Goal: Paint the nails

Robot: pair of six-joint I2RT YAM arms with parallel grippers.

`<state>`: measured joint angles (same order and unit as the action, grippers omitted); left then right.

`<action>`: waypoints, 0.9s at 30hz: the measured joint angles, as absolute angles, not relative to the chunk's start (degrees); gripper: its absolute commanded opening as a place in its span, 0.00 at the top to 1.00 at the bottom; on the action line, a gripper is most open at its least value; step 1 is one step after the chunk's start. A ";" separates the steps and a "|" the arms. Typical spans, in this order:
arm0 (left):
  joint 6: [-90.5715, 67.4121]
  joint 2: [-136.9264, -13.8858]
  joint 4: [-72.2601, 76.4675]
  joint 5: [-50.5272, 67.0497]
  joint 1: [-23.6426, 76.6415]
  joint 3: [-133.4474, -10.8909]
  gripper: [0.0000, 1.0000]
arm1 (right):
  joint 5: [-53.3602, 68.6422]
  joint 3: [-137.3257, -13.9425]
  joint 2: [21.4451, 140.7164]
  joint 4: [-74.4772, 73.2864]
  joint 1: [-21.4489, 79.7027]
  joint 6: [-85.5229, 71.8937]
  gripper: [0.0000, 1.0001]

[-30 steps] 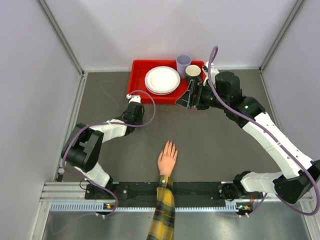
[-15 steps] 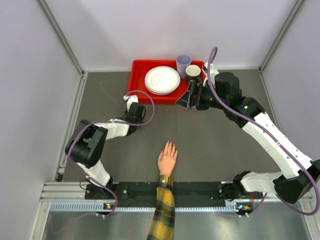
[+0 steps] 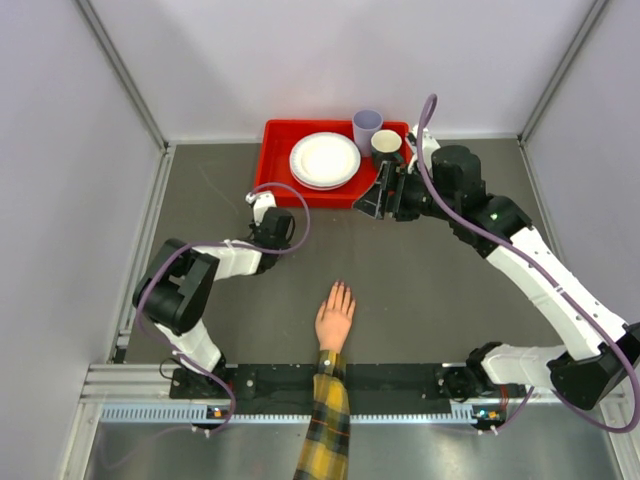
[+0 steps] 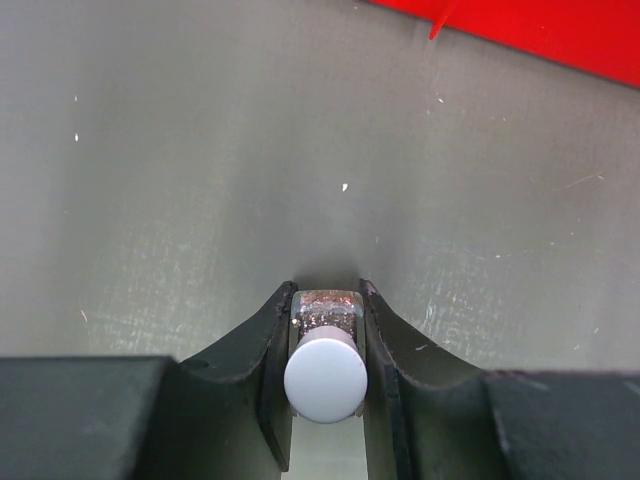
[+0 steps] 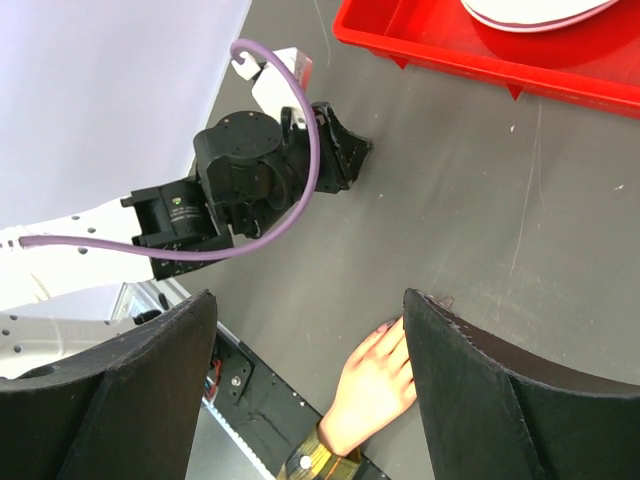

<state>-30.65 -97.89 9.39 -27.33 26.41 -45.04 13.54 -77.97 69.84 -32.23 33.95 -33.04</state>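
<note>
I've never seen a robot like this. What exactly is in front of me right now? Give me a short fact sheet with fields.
Left gripper: shut on a small clear bottle with a pale cap
Right gripper: open, nothing between its fingers, near the front edge of the red tray
Hand: flat, palm down on the table between the arms, plaid sleeve, fingers pointing toward the tray
Nails: look painted
Tray contents: white plate, lilac cup, dark cup with a cream inside
</note>
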 measured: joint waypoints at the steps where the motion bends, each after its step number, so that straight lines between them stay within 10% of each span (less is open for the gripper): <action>1: -30.81 -97.93 9.32 -27.51 26.48 -45.10 0.66 | 13.54 -77.97 69.80 -32.25 33.95 -33.01 0.26; 14: -31.40 -98.85 6.22 -27.68 26.57 -47.33 0.52 | 13.56 -77.97 69.69 -32.21 33.95 -32.97 0.26; 23: -30.04 -97.93 4.27 -25.91 26.59 -47.66 0.01 | 13.56 -77.97 69.69 -32.21 33.93 -32.62 0.26; 27: -29.12 -95.35 -0.62 -24.10 26.59 -47.68 0.01 | 13.56 -77.60 69.56 -32.16 33.95 -32.51 0.26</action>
<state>-29.12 -95.35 -0.62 -24.10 26.59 -47.68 13.56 -77.60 69.56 -32.16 33.95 -32.51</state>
